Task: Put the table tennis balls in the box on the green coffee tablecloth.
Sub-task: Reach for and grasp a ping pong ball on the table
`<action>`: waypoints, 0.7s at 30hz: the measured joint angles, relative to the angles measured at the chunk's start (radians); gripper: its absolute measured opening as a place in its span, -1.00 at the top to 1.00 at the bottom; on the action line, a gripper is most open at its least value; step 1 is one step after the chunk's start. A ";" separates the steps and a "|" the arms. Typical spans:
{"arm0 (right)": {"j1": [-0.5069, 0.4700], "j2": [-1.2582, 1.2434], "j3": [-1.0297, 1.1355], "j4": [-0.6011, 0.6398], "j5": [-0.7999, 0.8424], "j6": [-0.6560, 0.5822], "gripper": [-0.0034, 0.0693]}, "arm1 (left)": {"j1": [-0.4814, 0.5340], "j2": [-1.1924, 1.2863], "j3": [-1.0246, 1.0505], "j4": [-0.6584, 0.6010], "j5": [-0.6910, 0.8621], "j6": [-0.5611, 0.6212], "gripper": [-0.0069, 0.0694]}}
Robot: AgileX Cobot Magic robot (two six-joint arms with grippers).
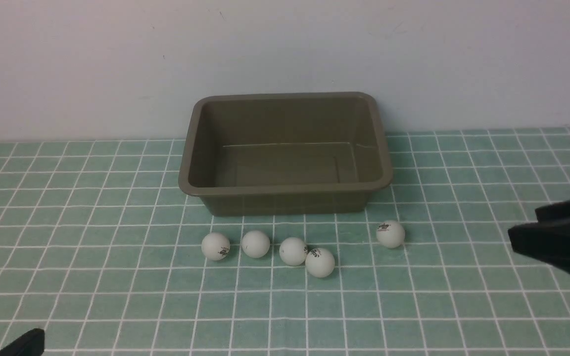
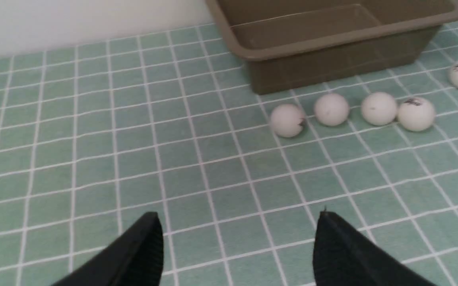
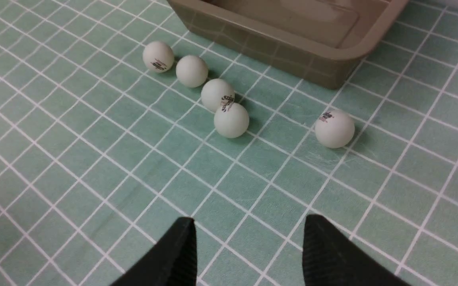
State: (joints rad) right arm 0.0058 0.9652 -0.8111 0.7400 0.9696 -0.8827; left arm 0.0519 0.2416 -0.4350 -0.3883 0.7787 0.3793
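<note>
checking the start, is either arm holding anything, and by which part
Nothing held: left gripper and right gripper both empty, five balls on the cloth.

Your left tool [image 2: 237, 217] hangs with its jaws spread wide and empty. Your right tool [image 3: 249, 220] also stands parted, a little narrower, gripping nothing.

Five small white matte table tennis balls [image 1: 255, 244] with dark logos lie on the teal-green white-gridded cloth [image 1: 92, 247], just in front of the upright, empty olive-brown rectangular plastic tub [image 1: 285, 187]. Four form a loose row, the two rightmost of these touching. The fifth ball [image 1: 390, 233] sits apart on the right.
</note>
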 joint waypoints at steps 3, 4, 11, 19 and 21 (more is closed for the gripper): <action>0.000 0.081 -0.054 -0.035 -0.027 0.000 -0.02 | 0.000 0.000 0.000 0.102 -0.003 -0.077 -0.38; 0.000 0.102 -0.065 -0.038 -0.031 -0.001 -0.02 | 0.000 0.000 0.000 0.123 -0.004 -0.099 -0.38; 0.136 0.330 -0.154 -0.051 -0.083 0.000 -0.02 | 0.000 0.000 0.000 0.103 -0.011 -0.124 -0.38; 0.262 0.569 -0.236 -0.165 -0.176 0.137 -0.02 | 0.000 0.000 0.000 0.071 -0.018 -0.115 -0.38; 0.266 0.611 -0.252 -0.181 -0.181 0.156 -0.02 | 0.000 0.000 0.000 0.070 -0.014 -0.113 -0.38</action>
State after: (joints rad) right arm 0.2721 1.5760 -1.0632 0.5592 0.7887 -0.7271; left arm 0.0519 0.2416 -0.4350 -0.3188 0.7643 0.2660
